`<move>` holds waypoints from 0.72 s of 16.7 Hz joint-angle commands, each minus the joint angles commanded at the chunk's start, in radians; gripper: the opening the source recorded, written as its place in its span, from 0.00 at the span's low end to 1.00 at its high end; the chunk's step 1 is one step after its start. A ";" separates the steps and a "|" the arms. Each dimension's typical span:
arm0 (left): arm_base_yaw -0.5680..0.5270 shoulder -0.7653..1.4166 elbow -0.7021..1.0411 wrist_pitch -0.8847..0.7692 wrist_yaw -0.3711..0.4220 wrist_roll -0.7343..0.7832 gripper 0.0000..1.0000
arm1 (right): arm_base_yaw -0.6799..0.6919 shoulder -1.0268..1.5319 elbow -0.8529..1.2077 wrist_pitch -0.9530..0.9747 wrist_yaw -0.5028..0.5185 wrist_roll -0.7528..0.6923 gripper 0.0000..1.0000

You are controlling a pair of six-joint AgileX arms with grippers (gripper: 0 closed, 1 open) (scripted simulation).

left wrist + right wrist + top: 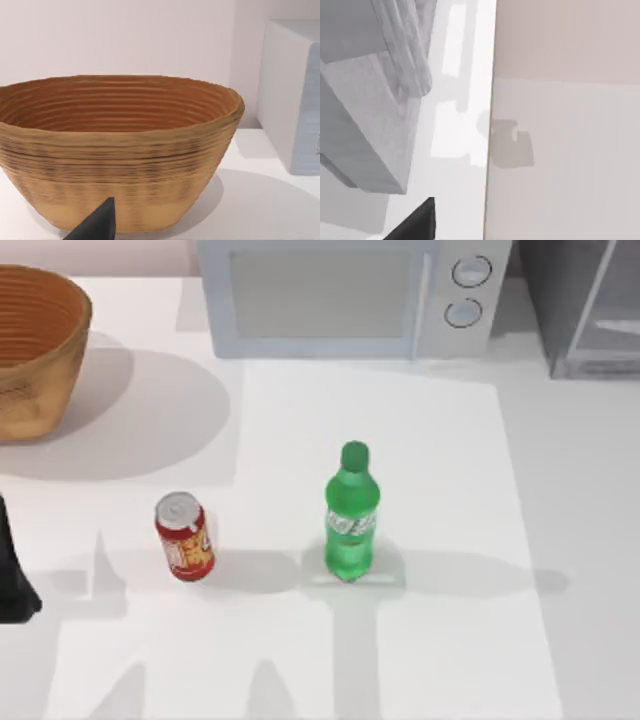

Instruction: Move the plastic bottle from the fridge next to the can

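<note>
The green plastic bottle (350, 512) stands upright on the white table near the middle, with nothing gripping it. The red can (183, 537) stands upright to its left, a clear gap between them. The grey fridge (590, 310) sits at the back right corner, and its grey side (365, 100) is close in the right wrist view. My left arm (15, 570) is parked at the table's left edge, well left of the can. A dark piece of my left gripper (95, 225) points at the basket. A dark piece of my right gripper (415, 222) hangs beside the fridge.
A white microwave (350, 295) with two round knobs stands at the back centre. A brown woven basket (30, 350) sits at the back left and looms close in the left wrist view (120, 150). Open table lies in front of and right of the bottle.
</note>
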 joint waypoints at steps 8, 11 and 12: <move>0.000 0.000 0.000 0.000 0.000 0.000 1.00 | 0.413 0.008 -0.019 0.568 0.094 0.700 1.00; 0.000 0.000 0.000 0.000 0.000 0.000 1.00 | 0.505 0.008 -0.023 0.686 0.114 0.822 1.00; 0.000 0.000 0.000 0.000 0.000 0.000 1.00 | 0.522 0.008 -0.024 0.705 0.117 0.841 1.00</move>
